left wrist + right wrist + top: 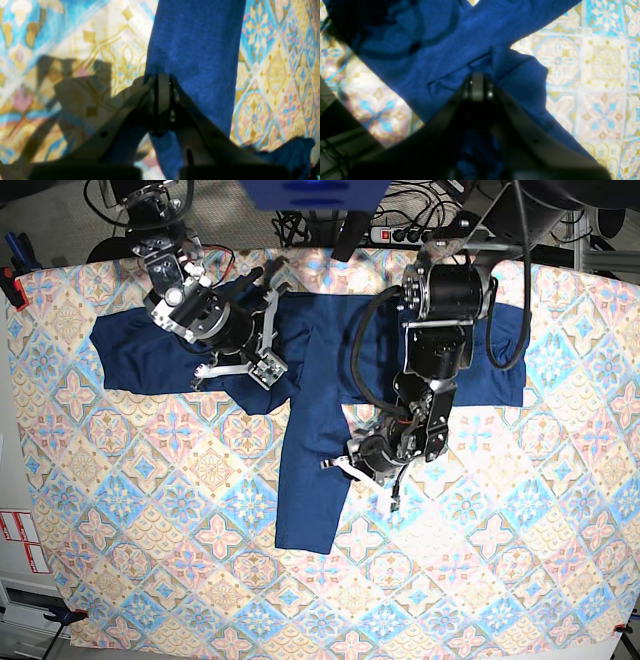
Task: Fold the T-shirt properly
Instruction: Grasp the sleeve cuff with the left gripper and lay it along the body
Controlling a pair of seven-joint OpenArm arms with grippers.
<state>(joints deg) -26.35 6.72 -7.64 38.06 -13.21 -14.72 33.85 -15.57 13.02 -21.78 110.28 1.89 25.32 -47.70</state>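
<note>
Looking across your patterned tabletop [130,510], you see the right gripper [268,370], jaws pinched on a T-shirt [310,480] fold, then the left gripper [362,470], jaws clamped on the sleeve edge that runs ahead of them.

My two arms are black metal with silvery joints, looped by thick black cables. The left hand [362,472] and right hand [268,366] end in black tapered fingers [130,110] with small dark screw holes.
</note>
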